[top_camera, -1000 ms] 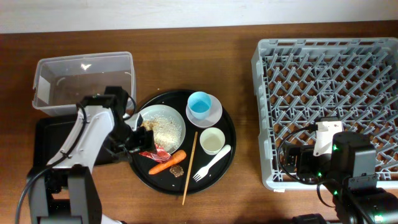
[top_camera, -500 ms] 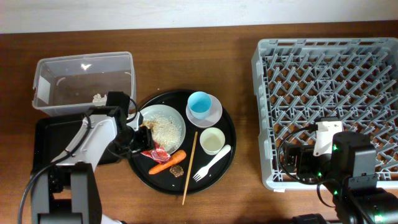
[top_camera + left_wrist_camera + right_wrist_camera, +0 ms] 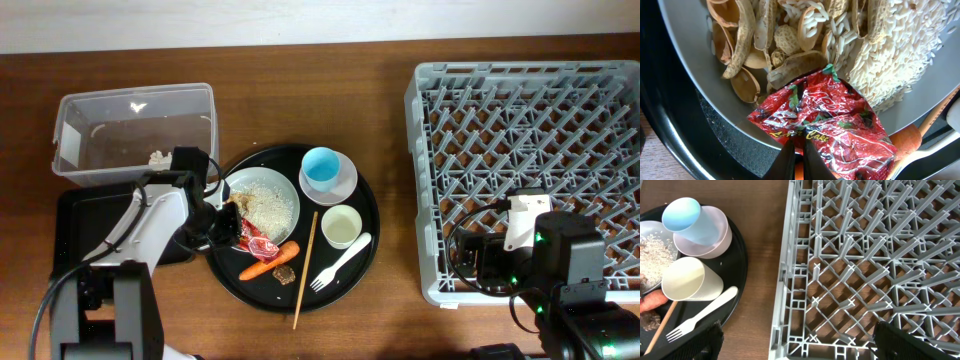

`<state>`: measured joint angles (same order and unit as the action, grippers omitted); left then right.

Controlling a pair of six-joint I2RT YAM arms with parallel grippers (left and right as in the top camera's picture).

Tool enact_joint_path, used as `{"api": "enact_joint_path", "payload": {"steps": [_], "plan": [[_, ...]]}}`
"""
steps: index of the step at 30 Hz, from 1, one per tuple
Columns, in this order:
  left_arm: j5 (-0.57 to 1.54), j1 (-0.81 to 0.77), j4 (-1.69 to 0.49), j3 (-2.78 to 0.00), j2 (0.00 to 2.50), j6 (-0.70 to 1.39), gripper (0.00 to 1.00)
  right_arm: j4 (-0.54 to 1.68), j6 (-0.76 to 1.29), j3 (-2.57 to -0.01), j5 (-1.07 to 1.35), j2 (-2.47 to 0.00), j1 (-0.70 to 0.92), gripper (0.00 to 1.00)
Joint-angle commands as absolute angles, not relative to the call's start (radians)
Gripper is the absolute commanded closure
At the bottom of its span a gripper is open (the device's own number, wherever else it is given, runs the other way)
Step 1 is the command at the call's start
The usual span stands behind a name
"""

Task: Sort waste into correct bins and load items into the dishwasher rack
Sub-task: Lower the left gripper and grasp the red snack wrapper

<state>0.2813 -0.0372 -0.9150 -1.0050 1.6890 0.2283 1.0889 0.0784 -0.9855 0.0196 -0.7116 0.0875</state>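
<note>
Step in hand: waste sorting, wrapper first. Over the near rim of the white plate, the left gripper sits low, jaws pinched almost together on the lower edge of the crumpled red wrapper. The wrapper lies on the plate against peanut shells and white rice, with the carrot just beside it. The grip looks thin, on the edge only.

Next move, as I read it: lift straight up clear of the shells, then carry left to the bins, clear tub or black rectangular tray. Which one takes wrappers I cannot tell.

The right gripper is spread wide and empty over the near edge of the dishwasher rack. No dish in the rack yet.
</note>
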Motion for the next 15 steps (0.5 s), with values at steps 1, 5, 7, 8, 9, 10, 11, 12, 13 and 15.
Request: {"api": "enact_joint_path", "payload": {"steps": [1,5,7,8,9,10,11,12,13,15], "plan": [[0.292,-0.036,-0.91,-1.0,1.686,0.224,0.92,1.086,0.083,-1.004,0.014,-0.71,0.084,0.01],[0.298,-0.036,-0.898,-1.024,1.686,0.224,0.96,1.086,0.083,-1.004,0.014,-0.717,0.084,0.01],[0.35,-0.036,-0.902,-1.03,1.685,0.224,0.93,1.087,0.083,-1.004,0.014,-0.722,0.084,0.01],[0.412,-0.037,-0.912,-1.029,1.685,0.224,0.8,1.086,0.083,-1.004,0.014,-0.726,0.084,0.01],[0.451,-0.037,-0.925,-1.029,1.685,0.224,0.67,1.086,0.083,-1.004,0.014,-0.729,0.084,0.01],[0.472,-0.04,-0.952,-1.029,1.685,0.237,0.63,1.086,0.083,-1.004,0.014,-0.733,0.084,0.01],[0.475,-0.046,-0.982,-1.029,1.685,0.265,0.6,1.086,0.083,-1.004,0.014,-0.737,0.084,0.01],[0.474,-0.052,-1.002,-1.029,1.685,0.277,0.57,1.086,0.083,-1.004,0.014,-0.743,0.084,0.01],[0.474,-0.061,-1.014,-1.029,1.685,0.277,0.56,1.086,0.083,-1.004,0.014,-0.746,0.084,0.01],[0.466,-0.09,-1.021,-1.029,1.685,0.295,0.54,1.086,0.083,-1.004,0.014,-0.754,0.084,0.01]]}}
